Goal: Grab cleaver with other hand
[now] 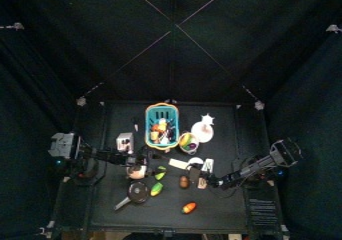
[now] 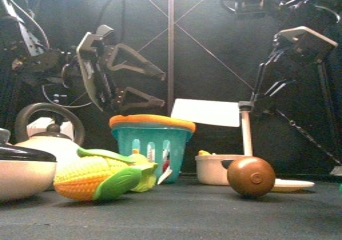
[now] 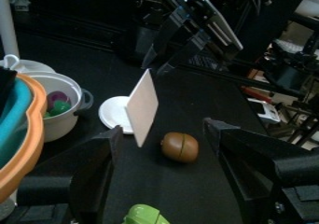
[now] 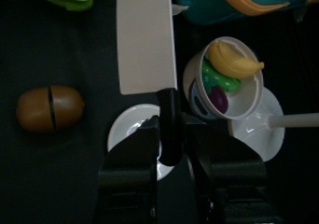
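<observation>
1 cleaver (image 4: 142,41) is seen, pinched by its dark handle in the right pincer (image 4: 166,125), just beside the teal basket (image 2: 150,144). 1 white bowl (image 4: 225,77) near the basket holds 1 banana and other toy fruit, shown by the right wrist view. The left pincer (image 3: 162,139) is spread wide

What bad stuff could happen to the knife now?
1. The right gripper holds the cleaver only by its thin handle, so it might twist or slip during the handover.
2. The left gripper is wide open nearby; closing badly on the flat blade could knock it loose.
3. If dropped, it could land on the kiwi or white plate.
</observation>
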Controlling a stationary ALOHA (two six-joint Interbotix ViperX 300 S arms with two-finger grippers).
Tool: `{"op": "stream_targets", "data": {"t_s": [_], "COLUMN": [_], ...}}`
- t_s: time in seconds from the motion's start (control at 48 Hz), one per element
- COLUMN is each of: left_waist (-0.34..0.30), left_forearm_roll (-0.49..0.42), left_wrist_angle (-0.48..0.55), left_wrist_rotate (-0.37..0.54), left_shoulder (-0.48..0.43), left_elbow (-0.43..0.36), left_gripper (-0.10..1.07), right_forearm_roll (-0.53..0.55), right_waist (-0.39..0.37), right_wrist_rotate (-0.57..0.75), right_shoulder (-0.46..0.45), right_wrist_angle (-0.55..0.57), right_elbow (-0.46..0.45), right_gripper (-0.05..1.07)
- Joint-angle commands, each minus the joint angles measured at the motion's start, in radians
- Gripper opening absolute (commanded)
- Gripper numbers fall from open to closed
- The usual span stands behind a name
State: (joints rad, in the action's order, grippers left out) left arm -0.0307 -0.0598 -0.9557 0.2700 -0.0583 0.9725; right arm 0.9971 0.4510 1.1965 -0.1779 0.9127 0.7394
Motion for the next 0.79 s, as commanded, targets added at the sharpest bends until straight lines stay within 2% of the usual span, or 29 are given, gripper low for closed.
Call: {"op": "stream_targets", "data": {"t_s": [0.0, 0.104, 0.292, 0.396, 0.604, 0.771], "left_waist": [-0.015, -0.017, -0.011, -0.011, -0.012, -0.017], "left_forearm_roll": [-0.006, 0.014, -0.006, -0.009, -0.049, -0.069], "left_wrist_angle": [-0.028, -0.029, -0.029, -0.029, -0.029, -0.029], "left_wrist_rotate": [0.005, 0.005, 0.008, 0.014, 0.067, 0.101], "left_shoulder": [-0.020, -0.046, -0.060, -0.067, -0.072, -0.078], "left_elbow": [-0.035, -0.057, -0.095, -0.098, -0.101, -0.101], "left_gripper": [1.01, 1.01, 0.99, 0.91, 0.66, 0.53], "right_forearm_roll": [0.015, 0.015, 0.015, 0.017, 0.017, 0.015], "right_waist": [0.017, 0.029, 0.038, 0.038, 0.037, 0.037], "right_wrist_rotate": [0.000, -0.002, -0.009, -0.008, -0.009, -0.009], "right_shoulder": [-0.009, -0.009, -0.003, -0.002, -0.002, -0.002], "right_wrist_angle": [0.006, 0.009, 0.011, 0.009, 0.006, -0.006], "right_elbow": [-0.031, -0.044, -0.057, -0.058, -0.058, -0.061], "right_gripper": [0.41, 0.41, 0.41, 0.41, 0.41, 0.42]}}
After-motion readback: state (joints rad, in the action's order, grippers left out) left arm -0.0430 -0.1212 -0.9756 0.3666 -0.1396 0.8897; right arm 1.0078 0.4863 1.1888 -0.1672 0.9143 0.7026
